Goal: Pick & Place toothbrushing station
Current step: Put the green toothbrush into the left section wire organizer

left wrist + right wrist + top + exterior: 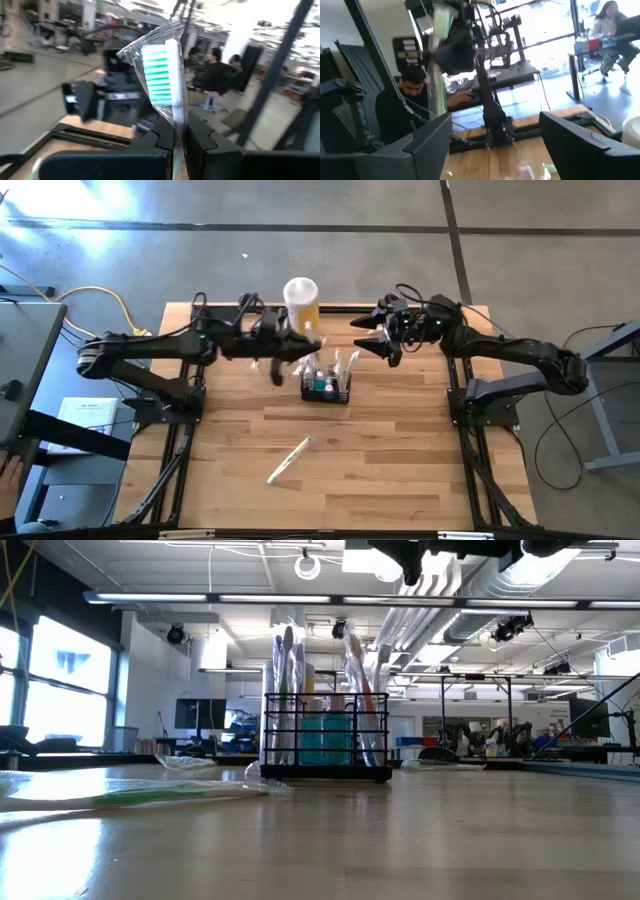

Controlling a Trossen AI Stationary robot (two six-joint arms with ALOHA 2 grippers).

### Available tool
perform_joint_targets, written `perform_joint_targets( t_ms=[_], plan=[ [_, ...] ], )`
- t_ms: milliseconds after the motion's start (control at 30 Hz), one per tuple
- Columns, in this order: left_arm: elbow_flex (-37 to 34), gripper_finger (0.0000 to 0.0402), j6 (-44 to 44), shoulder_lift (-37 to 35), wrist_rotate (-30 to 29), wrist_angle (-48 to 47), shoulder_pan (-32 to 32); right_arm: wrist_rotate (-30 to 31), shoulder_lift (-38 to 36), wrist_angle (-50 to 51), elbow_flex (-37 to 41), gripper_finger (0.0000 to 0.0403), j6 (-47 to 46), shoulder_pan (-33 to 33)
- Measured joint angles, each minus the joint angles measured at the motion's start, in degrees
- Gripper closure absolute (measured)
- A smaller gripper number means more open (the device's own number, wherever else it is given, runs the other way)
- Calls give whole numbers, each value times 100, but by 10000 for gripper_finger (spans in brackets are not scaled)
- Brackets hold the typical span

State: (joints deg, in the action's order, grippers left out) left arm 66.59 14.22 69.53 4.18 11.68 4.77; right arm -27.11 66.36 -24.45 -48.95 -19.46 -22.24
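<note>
My left hand (176,145) grips a wrapped brush (162,75) beside the caddy (326,387); misalignment could tip it; right hand (385,340) hangs wide.

The wrapped toothbrush (162,75) handle is visible between the left gripper (180,137) fingers.

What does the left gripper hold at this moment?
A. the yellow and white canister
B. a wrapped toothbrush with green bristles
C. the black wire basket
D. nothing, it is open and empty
B: in the left wrist view the left gripper is shut on a wrapped toothbrush with green bristles.
</note>
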Motion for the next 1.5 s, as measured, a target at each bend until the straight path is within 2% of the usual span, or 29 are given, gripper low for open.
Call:
perform_joint_targets(
  t_ms=[167,233,367,433,533,667,767,900,967,1267,1500],
  plan=[
    [19,394,-86,-738,-290,-1171,-385,-2,-209,-31,0,110,-9,-4],
    [2,394,-63,-960,-619,-1836,-588,-4,-233,-51,0,111,-9,-4],
    [-187,392,-25,-1036,-1449,-2192,-1104,-5,-235,-40,0,113,35,-4],
    [-411,391,-86,-1039,-1731,-1974,-1340,-88,-235,27,0,112,241,-4],
    [-924,390,-96,-1050,-2210,-1513,-1524,-546,-235,109,0,113,612,-3],
    [-1747,389,-277,-1039,-2666,-346,-1565,-1222,-235,157,0,115,780,2],
    [-2325,389,-366,-1046,-3146,451,-1552,-1244,-235,155,0,115,778,2],
    [-2883,394,-360,-1044,-3635,857,-1430,-1232,-235,157,2,115,772,2],
    [-3054,394,-453,-1044,-3652,1123,-1345,-1224,-235,162,2,115,767,2],
    [-3093,394,-496,-684,-2956,1623,-894,-841,-232,165,2,116,922,0],
    [-3097,394,-506,-242,-2899,1624,-837,-909,-231,223,2,117,805,13]
  ],
)
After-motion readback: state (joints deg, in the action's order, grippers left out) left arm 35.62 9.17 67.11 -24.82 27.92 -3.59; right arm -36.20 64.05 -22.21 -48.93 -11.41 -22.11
